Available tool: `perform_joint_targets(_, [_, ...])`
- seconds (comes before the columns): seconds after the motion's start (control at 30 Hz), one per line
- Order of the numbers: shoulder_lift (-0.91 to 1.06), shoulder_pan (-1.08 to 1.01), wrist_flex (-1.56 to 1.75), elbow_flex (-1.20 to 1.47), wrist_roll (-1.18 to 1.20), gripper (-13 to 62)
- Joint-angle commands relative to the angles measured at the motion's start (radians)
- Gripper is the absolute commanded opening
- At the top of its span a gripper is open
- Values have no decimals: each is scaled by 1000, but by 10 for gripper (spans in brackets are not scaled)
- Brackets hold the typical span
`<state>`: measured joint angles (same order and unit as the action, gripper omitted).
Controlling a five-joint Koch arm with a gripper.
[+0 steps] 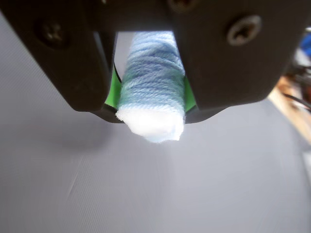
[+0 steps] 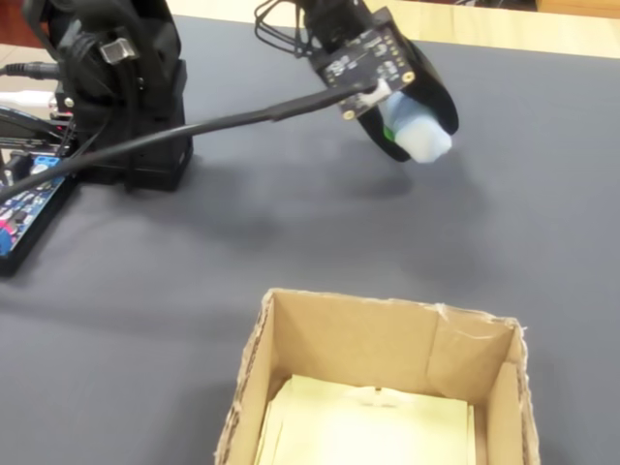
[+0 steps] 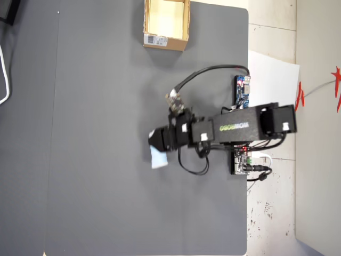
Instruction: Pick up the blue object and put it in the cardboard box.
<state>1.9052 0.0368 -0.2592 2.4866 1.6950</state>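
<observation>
1. Blue object [image 1: 153,97]: a soft oblong bundle wound with pale blue and whitish yarn-like strands; its fluffy white end sticks out past the jaw tips in the wrist view. In the fixed view it [image 2: 418,136] shows as a pale rounded block held above the surface.
2. End effector [image 1: 151,104]: closed on the blue object, its two black jaws pressing the bundle's sides; green pads show at the contact faces.
3. Arm pose: in the overhead view the black arm [image 3: 234,128] reaches horizontally leftward from its base at the right edge of the surface, with the blue object [image 3: 158,158] at its tip near mid-surface.
4. Cardboard box [image 3: 165,22]: brown, open-topped, pale tan inside, with a white barcode label on one outer side; it stands at the top edge of the overhead view, well apart from the end effector.
5. Surface [image 3: 96,133]: dark grey, matte, finely textured.
</observation>
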Motion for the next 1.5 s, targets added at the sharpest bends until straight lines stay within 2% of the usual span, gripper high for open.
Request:
perform_joint_targets(0.0, [78, -54, 86, -18, -5, 92])
perform_joint_targets(0.43, [342, -272, 153, 101, -143, 92])
perform_joint_targets(0.83, [405, -561, 86, 12, -403, 91])
perform_joint_targets(1.0, [316, -715, 5, -144, -520, 91])
perform_joint_targets(1.13, [153, -790, -57, -319, -580, 91])
perform_joint_targets(1.23, [-9, -870, -61, -460, -580, 91])
perform_joint_targets(1.47, [-206, -977, -94, -624, -580, 91])
